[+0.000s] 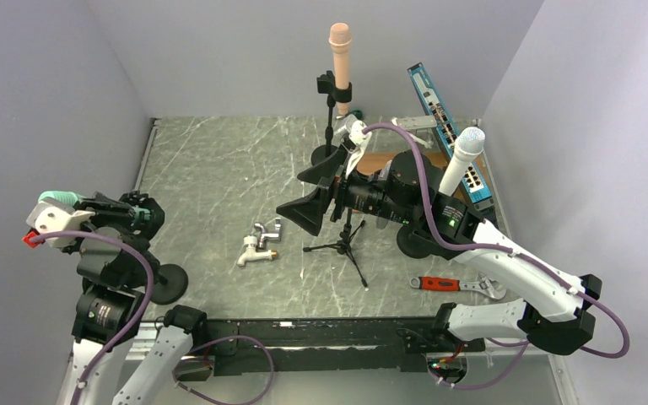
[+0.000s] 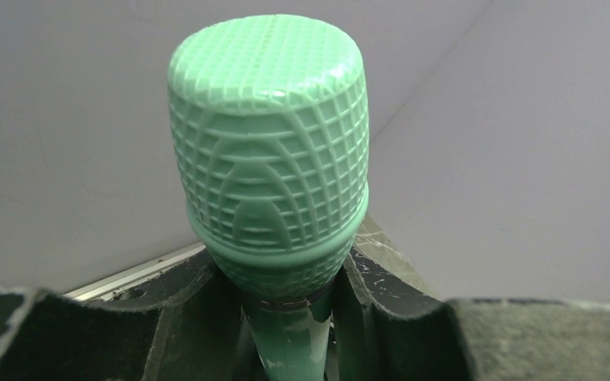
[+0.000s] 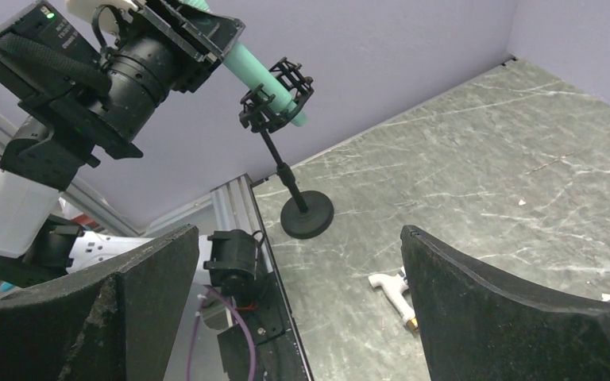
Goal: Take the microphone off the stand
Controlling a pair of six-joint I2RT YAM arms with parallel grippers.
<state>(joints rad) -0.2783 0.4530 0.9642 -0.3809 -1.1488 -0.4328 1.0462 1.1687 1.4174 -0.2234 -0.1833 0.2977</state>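
left tool (image 1: 125,216) clenched on green microphone (image 2: 270,159) | microphone tilted, seated in stand (image 3: 287,176) clip, near left edge of table (image 1: 219,169) | right tool (image 3: 300,305) spread wide, mid-table, holding nothing

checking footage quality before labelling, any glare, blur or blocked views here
Top external: evenly lit, sharp, no harsh glare. Left wrist: the green microphone fills the frame, small glare spots on its grille top. Right wrist: tilted view, dark fingers of the right claw block both lower corners.
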